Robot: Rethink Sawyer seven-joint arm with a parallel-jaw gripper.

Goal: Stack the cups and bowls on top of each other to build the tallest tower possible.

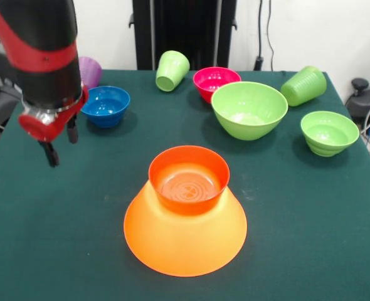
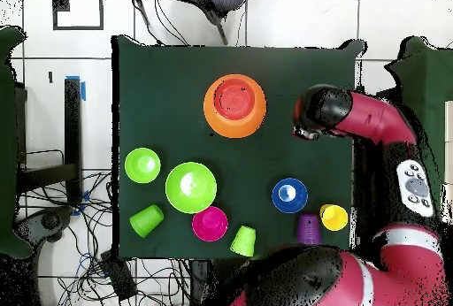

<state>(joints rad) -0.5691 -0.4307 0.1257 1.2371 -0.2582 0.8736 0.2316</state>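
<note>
Tower point(image 1: 185, 213) stands two bowls high; your gripper point(image 1: 59, 144), beside it, hangs open and empty (nothing held). Fetch the blue bowl point(image 1: 106, 105) next.

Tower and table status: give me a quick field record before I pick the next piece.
tower: huge orange bowl upside down, red-orange bowl upright on top
claw: hovering beside the tower, holding nothing
loose bowls: blue, pink, large light green, small green
cups: two light green on their sides; purple and yellow side by side
</note>
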